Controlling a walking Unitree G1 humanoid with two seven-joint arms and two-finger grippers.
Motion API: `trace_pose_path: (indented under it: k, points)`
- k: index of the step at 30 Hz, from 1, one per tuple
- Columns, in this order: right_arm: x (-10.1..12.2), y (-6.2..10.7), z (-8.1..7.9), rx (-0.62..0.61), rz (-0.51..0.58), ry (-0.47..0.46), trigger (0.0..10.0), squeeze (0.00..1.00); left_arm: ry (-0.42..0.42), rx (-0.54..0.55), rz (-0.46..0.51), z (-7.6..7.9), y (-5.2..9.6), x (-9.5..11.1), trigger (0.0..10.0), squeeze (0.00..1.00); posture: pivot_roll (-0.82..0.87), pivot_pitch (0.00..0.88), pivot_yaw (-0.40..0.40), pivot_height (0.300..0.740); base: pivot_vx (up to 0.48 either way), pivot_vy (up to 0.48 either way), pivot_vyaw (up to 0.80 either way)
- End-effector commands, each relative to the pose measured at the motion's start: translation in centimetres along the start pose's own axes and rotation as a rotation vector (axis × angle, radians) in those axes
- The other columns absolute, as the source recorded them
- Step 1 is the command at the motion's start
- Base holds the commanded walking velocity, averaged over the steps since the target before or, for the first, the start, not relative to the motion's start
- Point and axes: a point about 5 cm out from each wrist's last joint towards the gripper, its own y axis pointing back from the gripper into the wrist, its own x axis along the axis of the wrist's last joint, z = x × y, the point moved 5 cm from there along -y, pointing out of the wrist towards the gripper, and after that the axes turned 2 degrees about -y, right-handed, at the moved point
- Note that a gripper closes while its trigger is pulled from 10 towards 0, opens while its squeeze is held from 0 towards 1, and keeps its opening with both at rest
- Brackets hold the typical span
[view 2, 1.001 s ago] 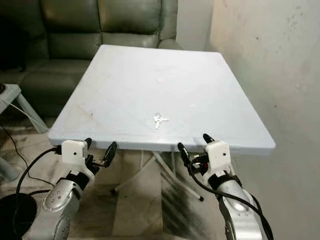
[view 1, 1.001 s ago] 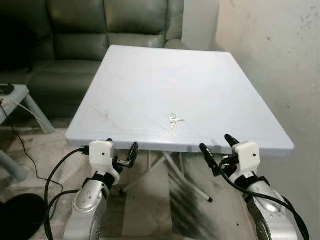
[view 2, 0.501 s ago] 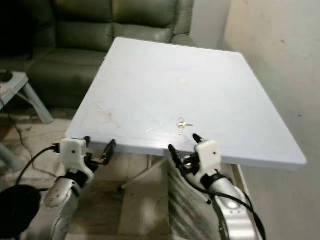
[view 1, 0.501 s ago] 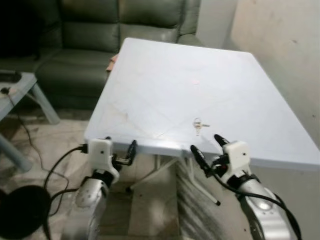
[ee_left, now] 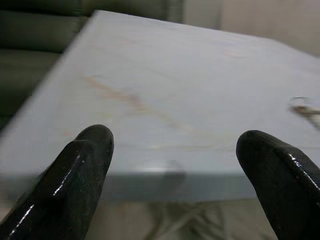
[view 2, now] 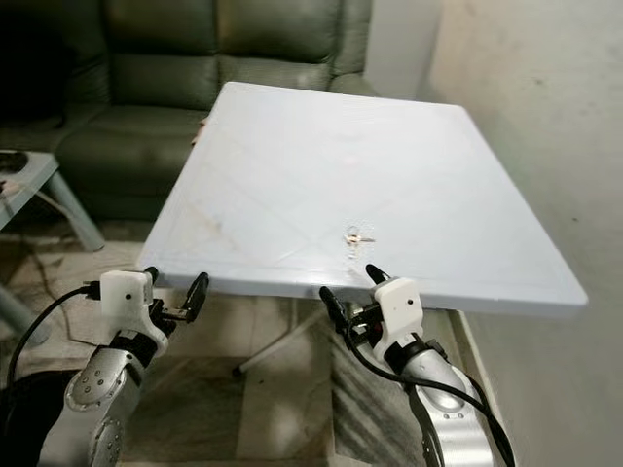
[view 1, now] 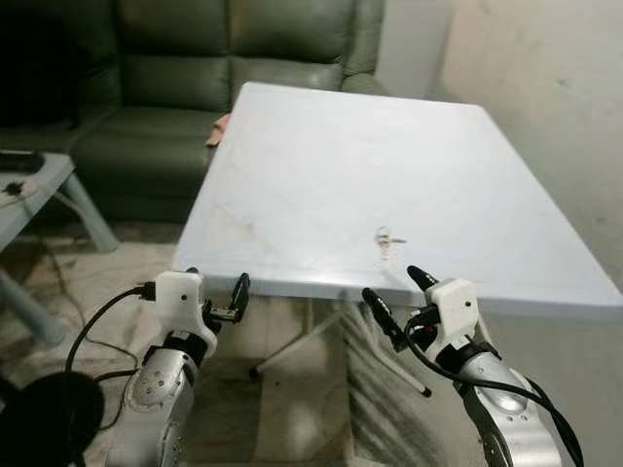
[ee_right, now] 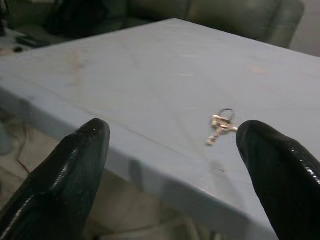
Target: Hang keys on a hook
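While both arms reach forward low in front of the robot, the left end effector (view 1: 214, 295) sits just above the near edge of the tabletop (view 1: 321, 165), close to its near left corner, and its two black fingers (ee_left: 80, 175) are spread wide with nothing between them. The right end effector (view 1: 397, 297) is also at the near edge, more to the right, and its fingers (ee_right: 70, 175) are wide apart and hold nothing too. Black cables run from both arms down toward the floor (view 1: 292, 409). Just past the right end effector, a small bunch of keys (view 1: 385, 239) on a ring lies flat on the pale tabletop, near the front edge and a bit right of the middle. It touches nothing else. A small side table (view 1: 39, 190) stands off to the left. Behind the tabletop is a dark green sofa (view 1: 175, 68), and a plain light wall (view 1: 545, 97) is on the right.
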Motion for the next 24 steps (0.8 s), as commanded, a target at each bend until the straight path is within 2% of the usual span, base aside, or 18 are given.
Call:
trace_pose_path:
  k: [1, 12, 16, 24]
  points:
    - [0.3, -0.2, -0.2, 0.004, 0.012, -0.007, 10.0, 0.0, -0.018, 0.02, 0.006, -0.8, 0.1, 0.4, 10.0, 0.0, 0.02, 0.057, -0.05, 0.74, 0.304, 0.0, 0.0]
    - [0.2, -0.1, -0.2, 0.01, 0.005, -0.006, 10.0, 0.0, -0.004, 0.024, 0.012, -0.8, 0.1, 0.6, 10.0, 0.0, 0.02, 0.061, -0.052, 0.74, 0.302, 0.0, 0.0]
    - [0.2, -0.2, -0.1, 0.025, 0.0, -0.001, 10.0, 0.0, -0.009, 0.036, 0.03, -0.6, 0.1, 1.0, 10.0, 0.0, 0.03, 0.061, -0.053, 0.74, 0.0, 0.0, 0.0]
    - [0.2, -0.6, 1.5, 0.046, -0.033, 0.038, 10.0, 0.0, -0.027, -0.024, 0.051, 0.9, 0.1, 1.4, 10.0, 0.0, 0.03, 0.064, -0.062, 0.74, 0.0, 0.0, 0.0]
